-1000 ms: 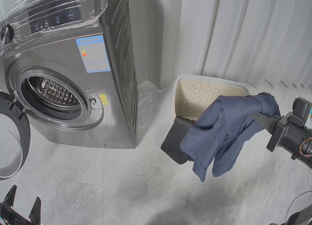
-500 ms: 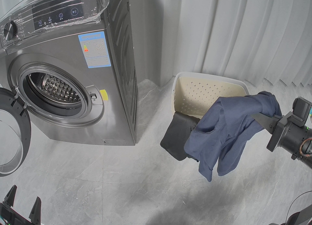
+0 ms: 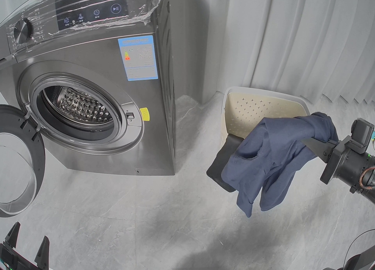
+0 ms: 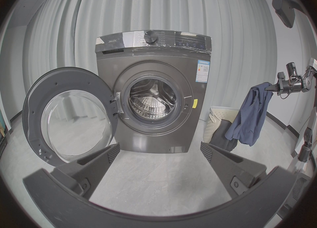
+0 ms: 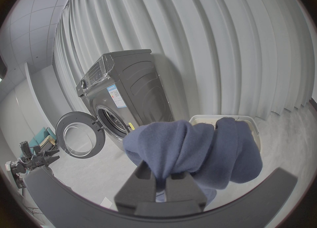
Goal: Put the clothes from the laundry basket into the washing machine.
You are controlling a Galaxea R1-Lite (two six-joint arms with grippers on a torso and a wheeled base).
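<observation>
Right gripper clenched on limp navy-blue cloth garment, hanging right, by white perforated plastic laundry basket. Likely light, floppy, snag-prone: you grip bunched fold. Left gripper released, near left.

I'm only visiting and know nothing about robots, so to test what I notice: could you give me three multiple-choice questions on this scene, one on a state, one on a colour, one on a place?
1. The door of the washing machine is: A) shut B) missing C) swung open
2. The cloth in the right claw is: A) red B) blue C) white
3. The dark garment is: A) over the rim of the laundry basket B) inside the washing machine C) in the right claw
Answers: 1 C, the door stands aside and the drum shows; 2 B, the dangling cloth is blue; 3 A, it hangs over the basket's edge.
</observation>
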